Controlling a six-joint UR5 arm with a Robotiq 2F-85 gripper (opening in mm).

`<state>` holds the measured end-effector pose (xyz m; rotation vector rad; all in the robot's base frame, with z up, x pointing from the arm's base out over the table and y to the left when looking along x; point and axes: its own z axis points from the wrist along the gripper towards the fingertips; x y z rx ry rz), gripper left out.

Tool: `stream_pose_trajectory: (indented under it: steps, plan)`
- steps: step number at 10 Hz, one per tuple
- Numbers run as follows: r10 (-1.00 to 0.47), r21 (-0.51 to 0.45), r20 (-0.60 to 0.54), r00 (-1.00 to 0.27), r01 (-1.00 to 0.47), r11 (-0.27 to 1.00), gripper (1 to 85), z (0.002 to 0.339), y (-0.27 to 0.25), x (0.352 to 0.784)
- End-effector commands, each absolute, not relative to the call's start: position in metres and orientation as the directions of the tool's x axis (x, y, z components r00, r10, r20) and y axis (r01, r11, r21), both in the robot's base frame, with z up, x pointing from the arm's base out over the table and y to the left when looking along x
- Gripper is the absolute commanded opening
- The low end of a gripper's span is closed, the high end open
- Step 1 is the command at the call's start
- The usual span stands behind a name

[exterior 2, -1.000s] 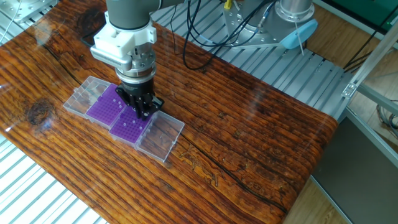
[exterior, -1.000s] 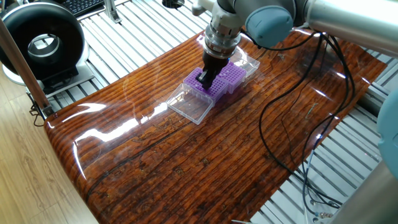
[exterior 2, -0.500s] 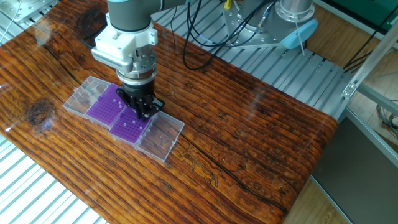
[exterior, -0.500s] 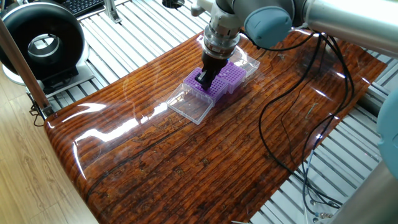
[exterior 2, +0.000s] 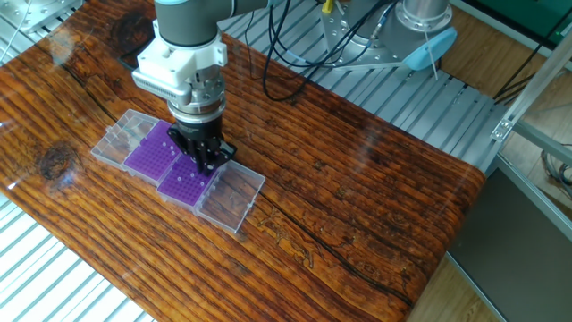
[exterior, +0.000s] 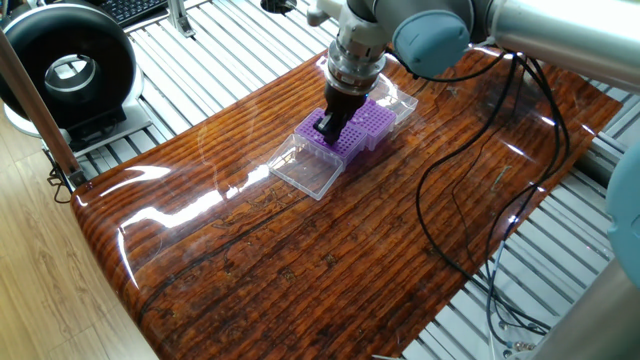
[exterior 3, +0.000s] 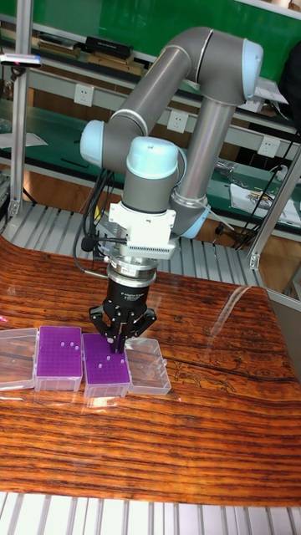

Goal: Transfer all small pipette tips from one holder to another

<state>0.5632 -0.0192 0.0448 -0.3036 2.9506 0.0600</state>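
Tall fixed view: jaws poised directly over right-hand purple rack (exterior 3: 104, 366).

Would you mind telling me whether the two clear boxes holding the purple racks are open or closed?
Open. Each clear lid lies folded flat on the table beside its purple rack, leaving both grids exposed.

Two racks (exterior 3: 58, 358) (exterior 3: 104, 365) side by side on the table (exterior 3: 167, 451) — lids (exterior 3: 145, 365) outward; gripper (exterior 3: 122, 338) above one.
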Motion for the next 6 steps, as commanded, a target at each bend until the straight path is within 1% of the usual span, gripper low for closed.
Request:
stream_pose_trajectory:
  steps: [1,2,3,5,6]
  plan:
    - [-0.191,0.035,-0.184,-0.964,-0.200,0.979,18.7,0.0451,-0.0179,0.5645]
    - [-0.186,0.036,-0.182,-0.965,-0.196,0.980,16.3,0.0450,-0.0180,0.5641]
    - [-0.181,0.033,-0.178,-0.967,-0.190,0.981,12.0,0.0450,-0.0191,0.5633]
    - [-0.176,0.030,-0.174,-0.969,-0.184,0.982,9.3,0.0463,-0.0214,0.5628]
    - [-0.170,0.024,-0.171,-0.970,-0.177,0.984,6.0,0.0472,-0.0233,0.5623]
